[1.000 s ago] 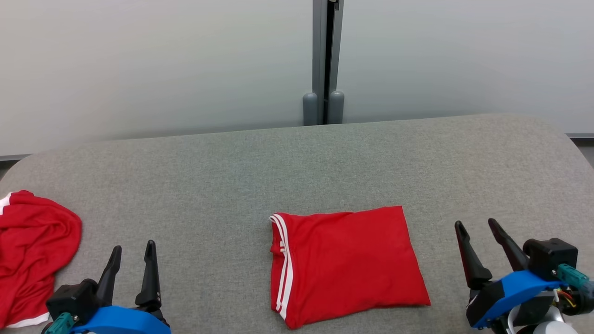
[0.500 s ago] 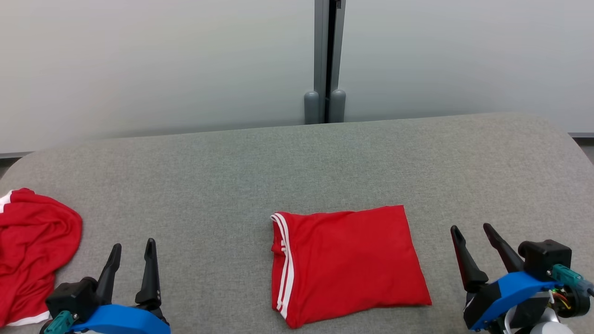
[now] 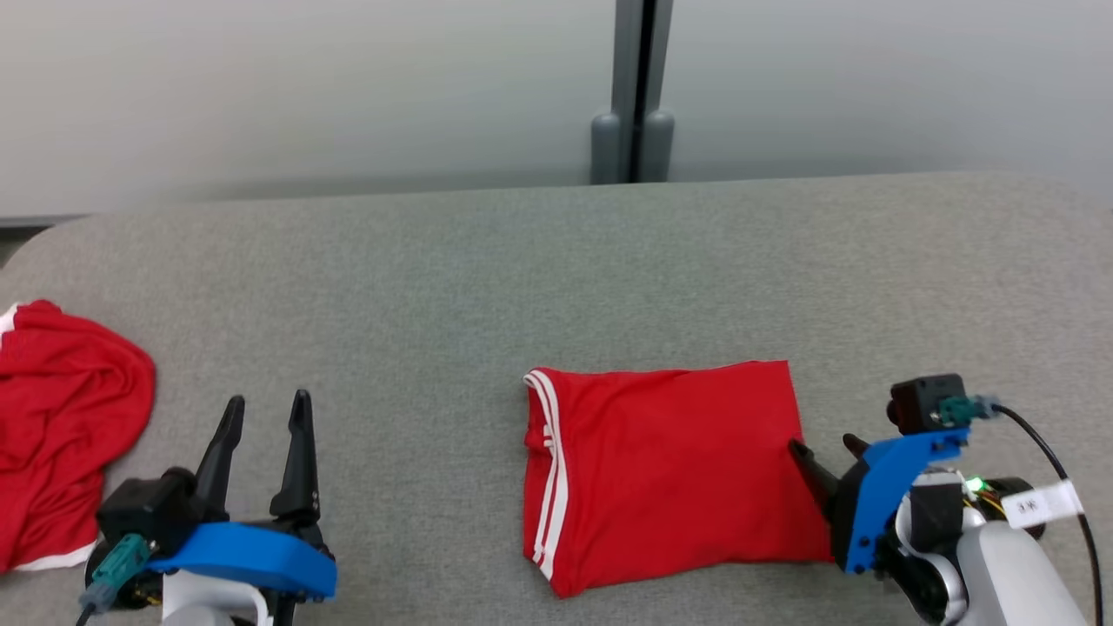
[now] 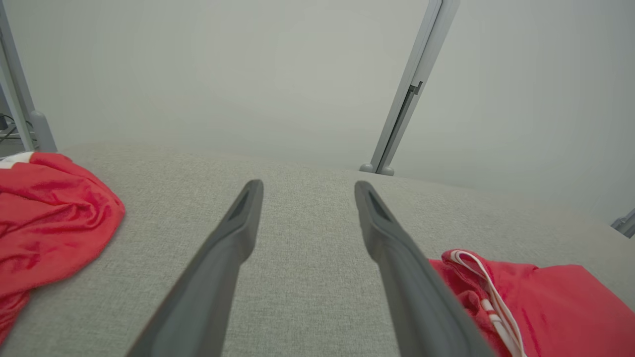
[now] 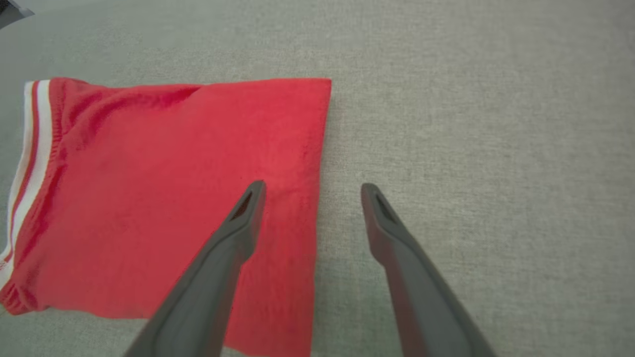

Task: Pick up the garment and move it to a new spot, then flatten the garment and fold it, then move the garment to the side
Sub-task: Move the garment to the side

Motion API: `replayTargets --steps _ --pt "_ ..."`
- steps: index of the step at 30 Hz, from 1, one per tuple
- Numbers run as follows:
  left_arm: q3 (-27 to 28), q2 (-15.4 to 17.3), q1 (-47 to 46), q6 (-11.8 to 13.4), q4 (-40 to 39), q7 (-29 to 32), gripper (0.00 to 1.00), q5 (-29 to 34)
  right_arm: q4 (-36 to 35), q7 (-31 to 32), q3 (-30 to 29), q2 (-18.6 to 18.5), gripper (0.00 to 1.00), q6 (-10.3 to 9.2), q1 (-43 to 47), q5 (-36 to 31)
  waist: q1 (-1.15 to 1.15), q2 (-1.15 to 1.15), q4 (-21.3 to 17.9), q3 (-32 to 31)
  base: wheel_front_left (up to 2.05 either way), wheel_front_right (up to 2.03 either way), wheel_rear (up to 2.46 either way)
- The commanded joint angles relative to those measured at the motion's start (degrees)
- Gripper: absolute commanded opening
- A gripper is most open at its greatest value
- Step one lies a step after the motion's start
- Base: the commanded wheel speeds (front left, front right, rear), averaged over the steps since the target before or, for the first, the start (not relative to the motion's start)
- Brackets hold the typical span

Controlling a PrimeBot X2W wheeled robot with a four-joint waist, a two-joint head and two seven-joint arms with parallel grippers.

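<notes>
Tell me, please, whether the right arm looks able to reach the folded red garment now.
Probably yes: the open right gripper hangs astride the folded garment at its right edge, with nothing in between.

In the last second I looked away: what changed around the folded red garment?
The right gripper swung left and tipped down over the folded red garment's right edge, jaws open, holding nothing. The head camera shifted too. That garment, the crumpled red garment and the open left gripper stayed put.
</notes>
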Motion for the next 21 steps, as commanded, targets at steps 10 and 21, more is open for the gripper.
replayTargets --steps 10,21 --pt "-1.5 -1.3 -5.9 -1.9 1.6 -0.2 1.00 1.4 10.9 9.7 -1.1 0.7 1.00 0.03 -7.2 -3.7 0.00 0.00 4.5 4.6 0.00 0.00 0.00" --pt "-0.8 -2.0 -7.4 -3.0 3.7 -0.7 1.00 1.9 12.2 14.1 4.6 0.0 0.00 0.10 -9.0 -0.9 0.00 0.00 2.9 5.6 0.00 0.00 0.00"
